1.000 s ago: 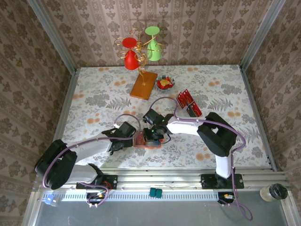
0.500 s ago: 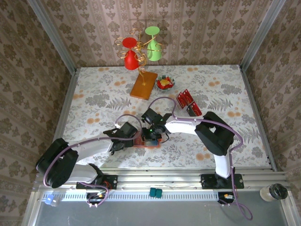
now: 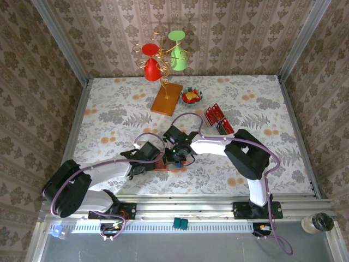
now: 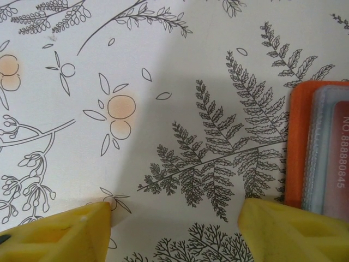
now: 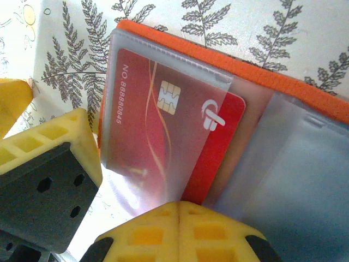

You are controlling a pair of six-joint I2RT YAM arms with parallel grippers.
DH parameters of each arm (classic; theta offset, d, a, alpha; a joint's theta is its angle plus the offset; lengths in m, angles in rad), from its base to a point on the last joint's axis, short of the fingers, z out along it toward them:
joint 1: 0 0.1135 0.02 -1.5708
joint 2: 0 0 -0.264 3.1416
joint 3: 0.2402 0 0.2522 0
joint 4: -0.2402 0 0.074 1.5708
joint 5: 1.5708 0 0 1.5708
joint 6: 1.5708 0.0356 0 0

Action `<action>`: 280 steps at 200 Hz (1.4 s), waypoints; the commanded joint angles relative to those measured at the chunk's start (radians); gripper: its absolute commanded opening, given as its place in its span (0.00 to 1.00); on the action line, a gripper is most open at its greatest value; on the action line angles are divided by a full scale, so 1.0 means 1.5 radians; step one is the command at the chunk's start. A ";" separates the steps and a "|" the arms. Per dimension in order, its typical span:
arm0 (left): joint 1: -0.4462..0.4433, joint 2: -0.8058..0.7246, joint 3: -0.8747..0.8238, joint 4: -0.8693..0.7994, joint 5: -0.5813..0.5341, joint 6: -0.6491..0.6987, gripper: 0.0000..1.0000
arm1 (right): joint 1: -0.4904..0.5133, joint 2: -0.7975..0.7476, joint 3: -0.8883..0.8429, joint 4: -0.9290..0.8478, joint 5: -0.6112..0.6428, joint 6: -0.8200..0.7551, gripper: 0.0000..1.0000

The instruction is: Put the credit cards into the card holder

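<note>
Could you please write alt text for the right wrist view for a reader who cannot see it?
A red credit card with a chip lies partly slid under a clear sleeve of the open orange card holder on a fern-printed tablecloth. The right gripper, its yellow fingers shut, sits at the card's near edge.

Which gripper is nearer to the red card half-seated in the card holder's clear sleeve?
Right. The right gripper is shut, its tips at the exposed edge of the red card. The left gripper stands open beside the card holder, one finger at its orange border.
</note>
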 commanded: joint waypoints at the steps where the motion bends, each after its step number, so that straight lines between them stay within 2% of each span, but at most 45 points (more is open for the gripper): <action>1: -0.017 0.035 -0.023 0.131 0.150 -0.009 0.67 | 0.001 -0.018 0.015 -0.014 -0.002 0.003 0.00; 48: 0.022 -0.048 -0.028 0.080 0.134 -0.003 0.68 | -0.017 -0.073 -0.009 -0.042 0.038 -0.011 0.01; 105: 0.081 -0.129 -0.034 0.037 0.142 0.022 0.68 | -0.019 -0.071 -0.002 -0.070 0.068 -0.028 0.01; 160: 0.087 -0.132 -0.038 0.046 0.154 0.026 0.68 | -0.019 -0.059 0.008 -0.075 0.063 -0.031 0.01; 243: 0.089 -0.142 -0.001 0.045 0.156 0.047 0.73 | -0.022 -0.120 -0.010 -0.100 0.093 -0.040 0.06; 280: 0.094 -0.107 0.023 0.007 0.133 0.067 0.69 | -0.021 -0.095 0.004 -0.089 0.062 -0.037 0.05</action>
